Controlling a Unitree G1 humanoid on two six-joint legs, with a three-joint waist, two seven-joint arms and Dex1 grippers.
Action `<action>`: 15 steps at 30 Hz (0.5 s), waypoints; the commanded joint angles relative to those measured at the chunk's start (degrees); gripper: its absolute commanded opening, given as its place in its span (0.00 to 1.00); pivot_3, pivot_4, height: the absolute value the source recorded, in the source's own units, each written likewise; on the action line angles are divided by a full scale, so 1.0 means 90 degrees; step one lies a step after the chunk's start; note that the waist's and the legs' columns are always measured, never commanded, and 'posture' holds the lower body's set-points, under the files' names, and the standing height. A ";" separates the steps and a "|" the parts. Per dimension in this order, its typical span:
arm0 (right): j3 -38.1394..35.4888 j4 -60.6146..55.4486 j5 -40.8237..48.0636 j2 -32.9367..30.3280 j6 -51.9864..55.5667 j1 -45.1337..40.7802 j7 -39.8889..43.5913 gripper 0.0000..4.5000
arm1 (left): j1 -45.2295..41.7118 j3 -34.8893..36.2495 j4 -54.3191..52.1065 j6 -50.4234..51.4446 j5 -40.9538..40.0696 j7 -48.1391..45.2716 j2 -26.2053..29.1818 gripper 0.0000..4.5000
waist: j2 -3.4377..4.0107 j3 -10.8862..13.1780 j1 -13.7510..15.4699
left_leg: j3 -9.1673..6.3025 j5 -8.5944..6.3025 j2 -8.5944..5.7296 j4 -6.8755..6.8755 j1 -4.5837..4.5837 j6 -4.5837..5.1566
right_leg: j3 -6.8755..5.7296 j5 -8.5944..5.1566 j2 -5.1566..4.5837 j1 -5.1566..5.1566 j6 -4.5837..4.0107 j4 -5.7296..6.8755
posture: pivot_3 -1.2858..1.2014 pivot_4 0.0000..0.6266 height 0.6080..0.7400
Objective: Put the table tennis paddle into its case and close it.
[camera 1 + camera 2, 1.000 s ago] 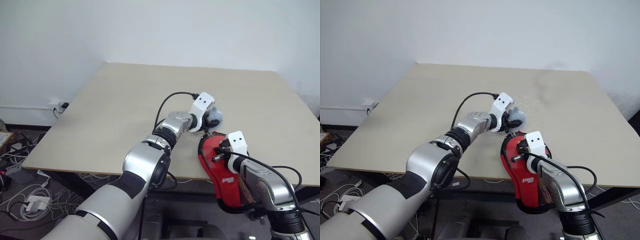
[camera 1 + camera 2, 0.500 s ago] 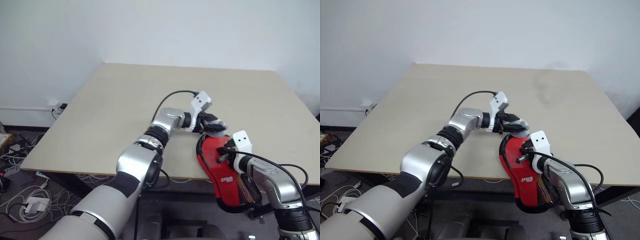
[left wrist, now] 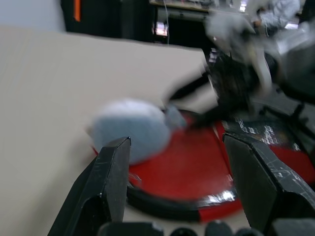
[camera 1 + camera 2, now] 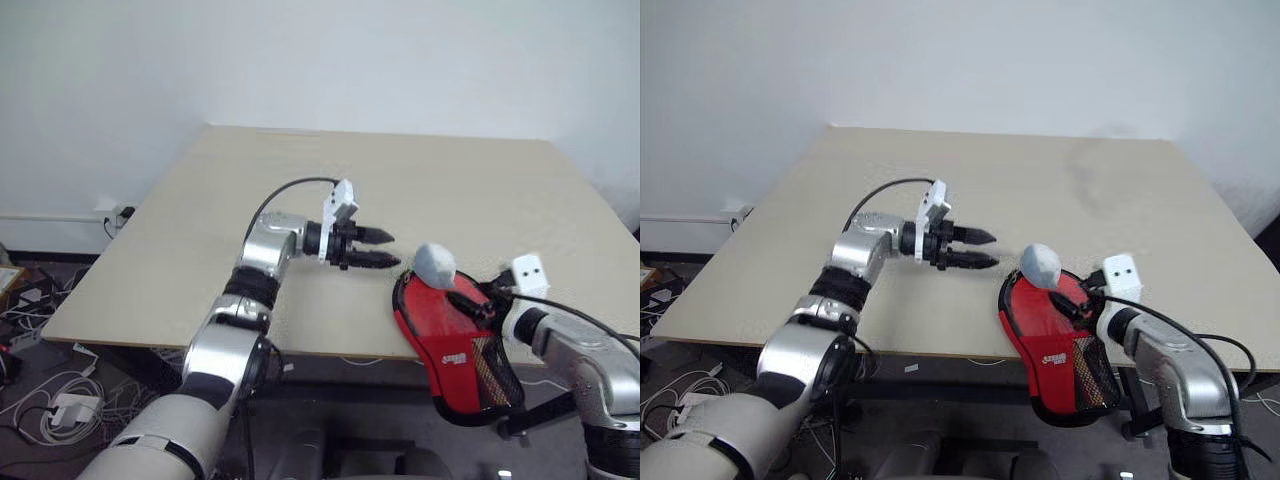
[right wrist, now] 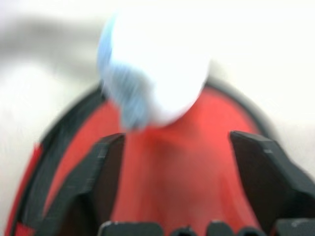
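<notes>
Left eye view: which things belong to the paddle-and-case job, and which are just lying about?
Job:
- case, at the table's near edge
- left gripper, open
- right gripper, open

Lying about:
- pale grey lump at the case's far end, purpose unclear
- floor cables

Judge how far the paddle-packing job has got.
Done: the case lies at the table's near edge, folded closed; paddle inside unconfirmed. In hand: nothing, left gripper and right gripper both open. Left: confirming the zip is shut; a pale grey lump sits at its round end.
</notes>
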 commanded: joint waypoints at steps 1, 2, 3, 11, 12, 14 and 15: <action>-0.0629 0.0023 0.0391 0.0083 0.0087 -0.0449 -0.0241 0.83 | 0.0377 -0.0473 -0.1230 0.0300 -0.0081 0.0195 -0.0038 0.70 | 0.0001 0.0000 -0.0006 | 0.0000 -0.0001 0.0001 0.0000 0.0000 0.0001 | 0.0000 0.0000 0.0001 -0.0001 0.0000 0.0000 | 0.52 0.00 0.81; -0.0785 0.0144 0.0510 0.0167 0.0149 -0.0655 -0.0356 0.83 | 0.0573 -0.0623 -0.1480 0.0432 -0.0079 0.0341 -0.0124 0.70 | 0.0001 0.0000 -0.0006 | 0.0002 -0.0001 0.0001 -0.0002 0.0000 0.0003 | 0.0002 0.0000 0.0000 -0.0002 0.0000 0.0000 | 0.52 0.00 0.81; -0.0883 0.0232 0.0616 0.0236 0.0217 -0.0826 -0.0446 0.83 | 0.0727 -0.0756 -0.1655 0.0510 -0.0054 0.0516 -0.0217 0.70 | 0.0003 0.0000 -0.0007 | 0.0002 -0.0001 0.0001 -0.0002 0.0000 0.0002 | 0.0003 0.0000 0.0000 -0.0002 0.0000 0.0000 | 0.52 0.00 0.81; -0.0288 0.0577 0.0695 0.0597 0.0592 -0.1447 -0.0759 0.83 | 0.1053 -0.1429 -0.1692 0.0596 0.0170 0.1860 -0.0926 0.70 | 0.0015 -0.0003 -0.0006 | 0.0004 -0.0008 -0.0013 -0.0001 0.0001 0.0019 | 0.0005 0.0000 0.0001 -0.0003 0.0000 0.0001 | 0.52 0.00 0.81; -0.0232 0.0633 0.0667 0.0624 0.0577 -0.1480 -0.0796 0.83 | 0.1044 -0.1504 -0.1584 0.0525 0.0241 0.1997 -0.0964 0.70 | 0.0019 -0.0004 -0.0008 | 0.0005 -0.0008 -0.0015 -0.0001 0.0000 0.0018 | 0.0006 0.0000 0.0002 -0.0003 0.0000 0.0001 | 0.52 0.00 0.81; -0.0127 0.0755 0.0602 0.0661 0.0544 -0.1542 -0.0858 0.83 | 0.1010 -0.1623 -0.1306 0.0395 0.0372 0.2304 -0.1076 0.70 | 0.0026 -0.0005 -0.0008 | 0.0007 -0.0008 -0.0021 -0.0003 0.0000 0.0018 | 0.0008 0.0000 0.0003 -0.0006 0.0000 0.0001 | 0.52 0.00 0.81; -0.0081 0.0815 0.0580 0.0672 0.0559 -0.1568 -0.0891 0.83 | 0.1009 -0.1680 -0.1200 0.0329 0.0428 0.2431 -0.1130 0.70 | 0.0027 -0.0005 -0.0006 | 0.0008 -0.0008 -0.0024 -0.0003 0.0001 0.0018 | 0.0008 0.0000 0.0003 -0.0005 0.0000 0.0001 | 0.52 0.00 0.81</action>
